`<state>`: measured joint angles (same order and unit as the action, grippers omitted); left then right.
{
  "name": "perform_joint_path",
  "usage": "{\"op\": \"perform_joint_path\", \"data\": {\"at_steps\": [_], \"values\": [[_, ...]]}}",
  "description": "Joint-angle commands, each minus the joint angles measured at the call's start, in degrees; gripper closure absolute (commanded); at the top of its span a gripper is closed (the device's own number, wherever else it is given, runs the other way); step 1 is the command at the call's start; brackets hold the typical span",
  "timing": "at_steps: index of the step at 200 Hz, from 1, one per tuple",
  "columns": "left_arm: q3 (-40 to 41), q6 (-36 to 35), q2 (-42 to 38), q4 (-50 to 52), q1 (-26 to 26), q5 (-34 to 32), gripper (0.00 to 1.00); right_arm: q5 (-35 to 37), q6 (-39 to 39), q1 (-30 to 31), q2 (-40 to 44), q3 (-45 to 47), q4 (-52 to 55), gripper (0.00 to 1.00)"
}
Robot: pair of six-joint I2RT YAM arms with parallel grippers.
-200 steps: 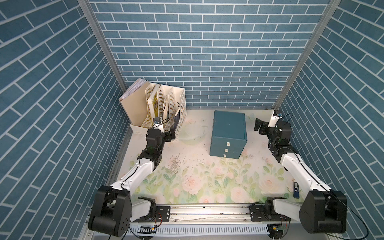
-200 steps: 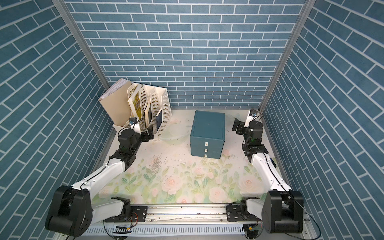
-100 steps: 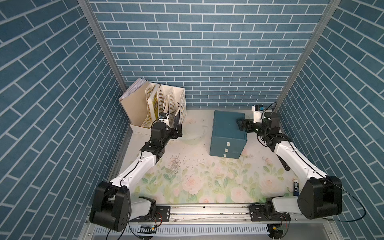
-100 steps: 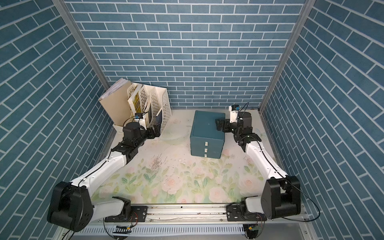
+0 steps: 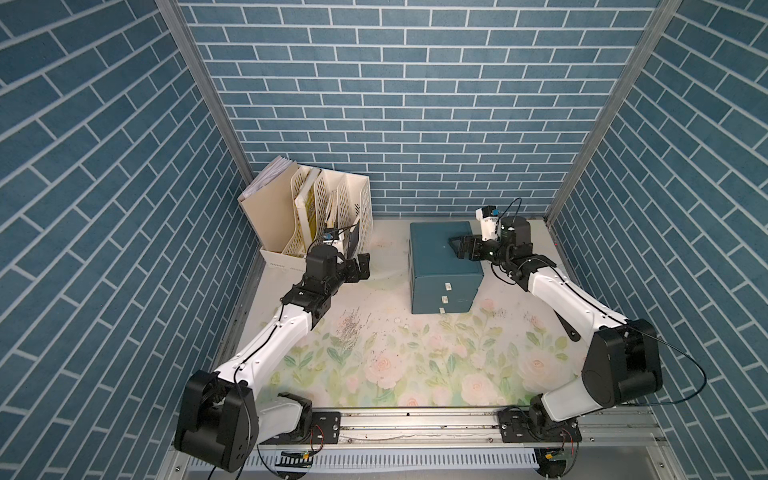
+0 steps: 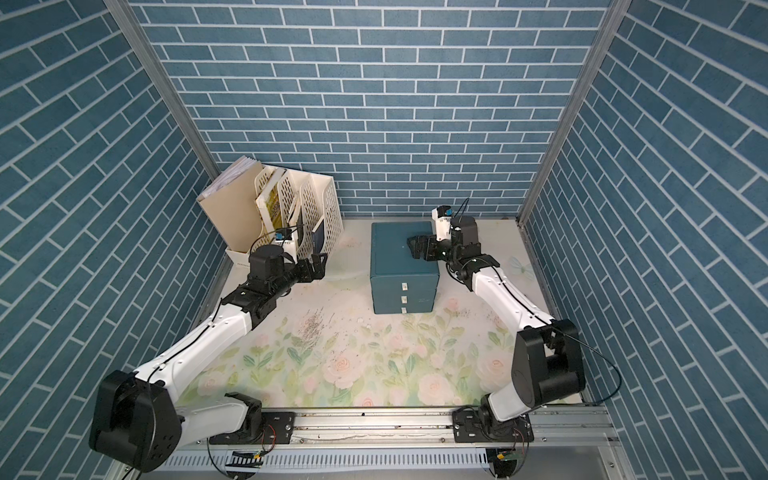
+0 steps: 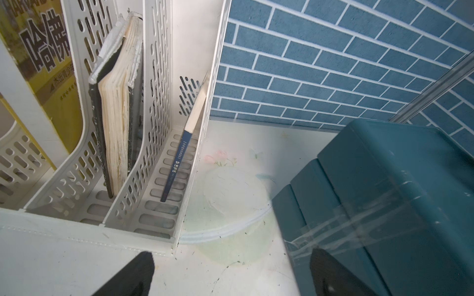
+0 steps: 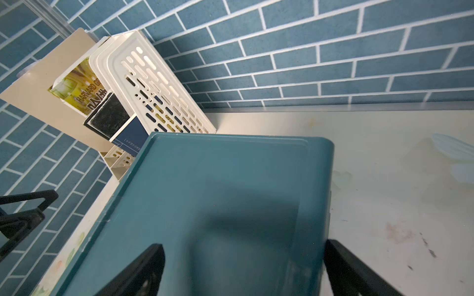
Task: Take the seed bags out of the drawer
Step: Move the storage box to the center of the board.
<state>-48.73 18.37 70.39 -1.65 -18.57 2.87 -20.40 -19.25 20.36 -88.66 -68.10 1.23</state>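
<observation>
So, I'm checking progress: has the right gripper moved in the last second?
Yes. The right gripper has swung inward from beside the teal drawer cabinet to above its top.

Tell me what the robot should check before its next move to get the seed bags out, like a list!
1. Right gripper open: ok. Its jaws are wide and empty, over the top of the cabinet.
2. Left gripper open: ok. It is empty, between the file rack and the cabinet.
3. A drawer pulled out: not ok. All three drawers are shut.
4. Seed bags in sight: cannot tell. None show in any view, so which drawer holds them is unknown.
5. A gripper at the handles: not ok. Neither one is at the cabinet's front.
</observation>
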Motion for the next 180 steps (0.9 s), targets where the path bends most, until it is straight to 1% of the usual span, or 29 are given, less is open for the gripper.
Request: {"op": "perform_joint_path", "data": {"at_steps": [1, 64, 87, 120, 135, 157, 180], "values": [[-1.3, 1.5, -1.5, 2.6, -1.1, 0.4, 0.00, -3.2, -2.1, 3.0, -3.5, -3.4, -0.1, 0.00], [-4.9, 4.3, 0.1, 4.5, -5.3, 0.4, 0.00, -4.0, -2.3, 8.1, -12.5, -13.3, 1.2, 0.00], [-6.7, 5.7, 1.4, 5.2, -7.2, 0.4, 0.00, -3.2, -2.3, 9.0, -13.6, -14.9, 1.8, 0.00], [-8.8, 9.1, 2.8, 5.7, -8.8, 1.9, 0.00, 3.2, -1.5, 8.9, -9.8, -14.5, 3.6, 0.00], [-9.2, 11.1, 3.2, 5.6, -9.5, 3.0, 0.00, 4.7, -0.8, 8.9, -7.4, -14.3, 4.9, 0.00], [-9.5, 14.1, 3.9, 6.7, -10.8, 3.2, 0.00, 5.9, -0.6, 8.9, -3.6, -13.7, 7.8, 0.00], [-9.7, 16.5, 5.0, 8.2, -11.6, 3.4, 0.05, 5.4, -1.3, 8.9, 0.5, -12.0, 11.1, 0.00]]}}
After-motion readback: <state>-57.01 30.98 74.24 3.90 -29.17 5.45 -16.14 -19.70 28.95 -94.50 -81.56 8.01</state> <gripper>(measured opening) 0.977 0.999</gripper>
